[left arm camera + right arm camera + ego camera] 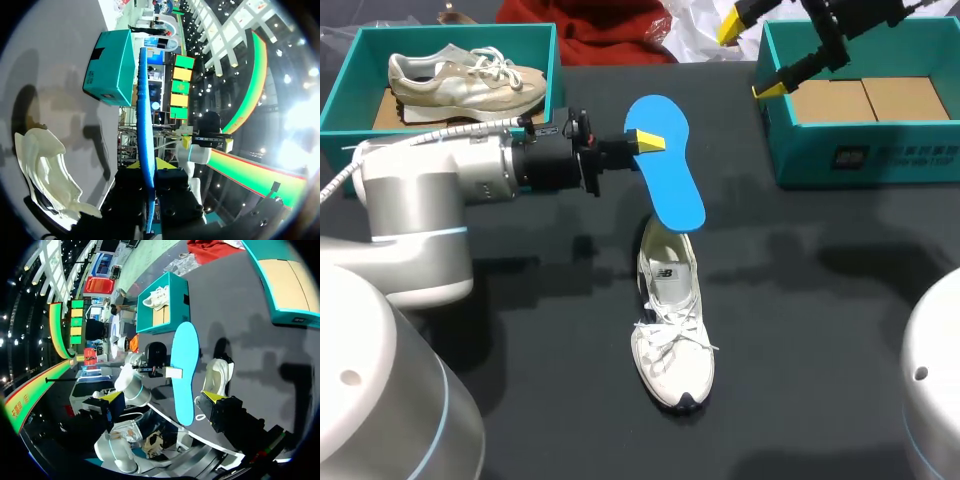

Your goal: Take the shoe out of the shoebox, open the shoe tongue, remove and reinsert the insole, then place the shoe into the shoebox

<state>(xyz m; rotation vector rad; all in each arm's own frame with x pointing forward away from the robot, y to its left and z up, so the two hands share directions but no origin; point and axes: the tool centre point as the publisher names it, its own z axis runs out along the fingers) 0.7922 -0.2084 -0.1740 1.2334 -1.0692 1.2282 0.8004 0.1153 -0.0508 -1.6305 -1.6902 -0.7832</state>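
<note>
My left gripper (pixel 646 141) is shut on the edge of a blue insole (pixel 670 165) and holds it in the air above the heel of a white shoe (pixel 672 325), which lies on the black table. In the left wrist view the insole (pixel 142 120) shows edge-on between the pinched fingers, with the white shoe (pixel 45 170) beside and below. My right gripper (pixel 750 58) hangs open and holds nothing over the far-left corner of the right teal shoebox (pixel 800 160). From the right wrist, the insole (pixel 184 370) and shoe (pixel 217 377) lie well ahead of its spread fingers.
A second teal shoebox (pixel 345 95) at the back left holds a beige shoe (pixel 460 80). The right shoebox has only a cardboard floor (pixel 865 98). Red cloth (pixel 610 30) and crumpled white paper (pixel 695 30) lie at the table's far edge.
</note>
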